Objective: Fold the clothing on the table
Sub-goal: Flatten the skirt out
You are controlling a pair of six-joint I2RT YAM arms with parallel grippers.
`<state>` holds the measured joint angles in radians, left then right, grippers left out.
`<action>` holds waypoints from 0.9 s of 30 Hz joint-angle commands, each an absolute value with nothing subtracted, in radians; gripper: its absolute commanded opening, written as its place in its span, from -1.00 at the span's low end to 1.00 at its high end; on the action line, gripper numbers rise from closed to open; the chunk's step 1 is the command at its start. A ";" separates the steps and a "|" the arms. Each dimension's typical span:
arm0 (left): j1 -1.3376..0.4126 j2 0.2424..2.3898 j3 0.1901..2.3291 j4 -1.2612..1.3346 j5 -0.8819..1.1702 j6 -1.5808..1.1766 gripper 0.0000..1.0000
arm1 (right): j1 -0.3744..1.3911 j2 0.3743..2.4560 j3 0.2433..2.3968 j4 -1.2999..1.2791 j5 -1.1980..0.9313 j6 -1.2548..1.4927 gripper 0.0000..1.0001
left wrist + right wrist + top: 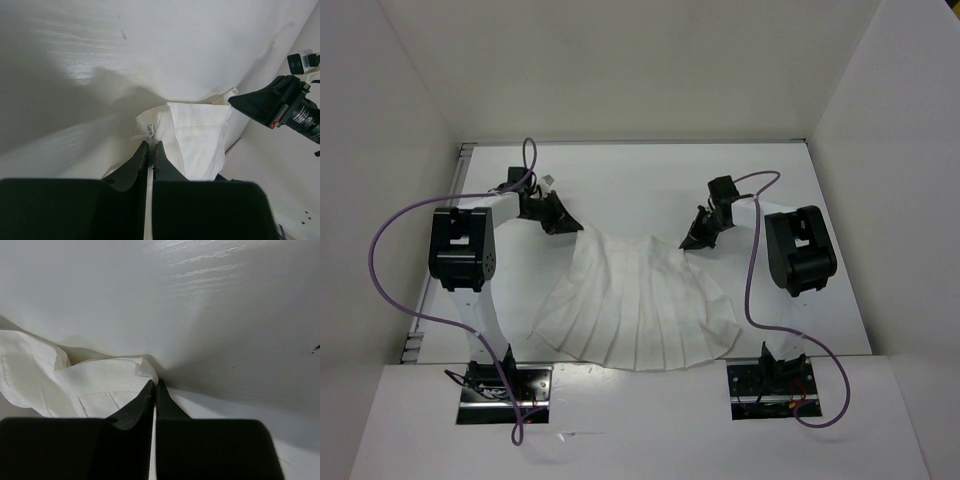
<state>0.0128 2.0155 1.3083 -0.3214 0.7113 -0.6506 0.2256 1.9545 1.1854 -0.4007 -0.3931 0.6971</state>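
From above: clothing (640, 310) lies fanned out mid table (640, 175), with left gripper (565, 225) and right gripper (693, 240) at its far corners. Left wrist: fingers (140, 160) pinched shut on the clothing's edge. Right wrist: fingers (142, 400) clamped together, nipping its corner.

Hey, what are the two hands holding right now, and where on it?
Both hold the clothing: the left hand pinches the left end of its narrow far edge, the right hand the right end.
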 commanded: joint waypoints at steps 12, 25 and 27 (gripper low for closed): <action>0.084 1.888 1.662 -0.328 0.703 -0.689 -1.00 | 0.120 1.779 1.676 -0.722 -0.075 0.566 -0.99; 0.140 1.806 2.010 -0.200 0.879 -0.730 -1.00 | 0.097 1.706 2.222 -0.918 0.058 0.477 -0.99; 0.140 1.734 1.733 -0.090 0.879 -0.756 -1.00 | 0.097 1.655 1.972 -0.833 0.032 0.491 -0.99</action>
<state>0.0513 1.7622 1.9789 -0.1738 0.9260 -0.7460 0.1566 1.6993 2.1941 -0.7788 -0.1493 0.5529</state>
